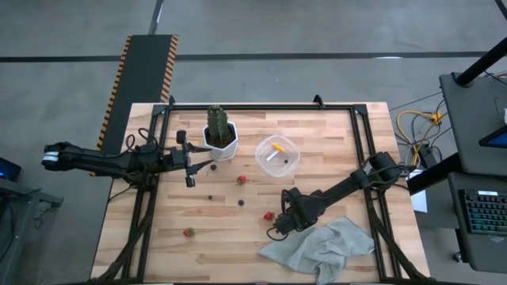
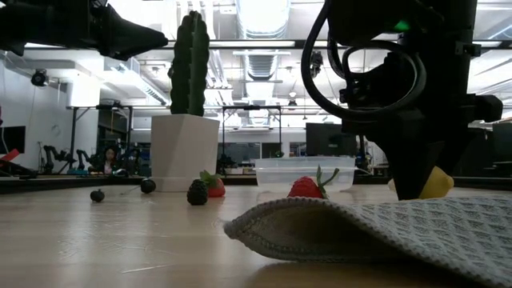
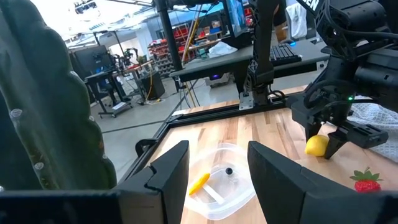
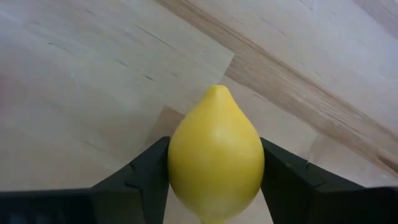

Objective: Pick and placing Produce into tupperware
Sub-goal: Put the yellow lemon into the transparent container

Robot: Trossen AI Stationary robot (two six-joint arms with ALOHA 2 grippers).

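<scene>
My right gripper (image 1: 278, 227) (image 4: 214, 186) is low over the near middle of the table, by the grey cloth, shut on a yellow toy lemon (image 4: 214, 152) (image 2: 438, 183). The clear tupperware (image 1: 278, 157) (image 3: 219, 182) stands on its base beside the white plant pot and holds a yellow banana-like piece (image 3: 199, 183) and a dark berry (image 3: 229, 171). Red strawberries (image 1: 242, 180) (image 1: 268, 215) (image 1: 188, 232) and small dark berries (image 1: 210, 197) (image 1: 241, 203) lie on the wood. My left gripper (image 1: 193, 161) (image 3: 217, 168) hangs open next to the pot, left of the tupperware. My right gripper pinches the lemon across its widest part (image 4: 180, 165), one finger (image 4: 146, 177) on each side, and the pointed tip sticks out ahead. The fingers come slanting down from the table's right. Whether the lemon rests on the wood I cannot tell; the cloth hides its underside in the low view.
A white hexagonal pot (image 1: 221, 143) with a green cactus (image 2: 190, 64) stands left of the tupperware. A crumpled grey cloth (image 1: 321, 247) (image 2: 384, 228) lies at the near edge, just right of my right gripper. A black frame (image 1: 261, 108) borders the table.
</scene>
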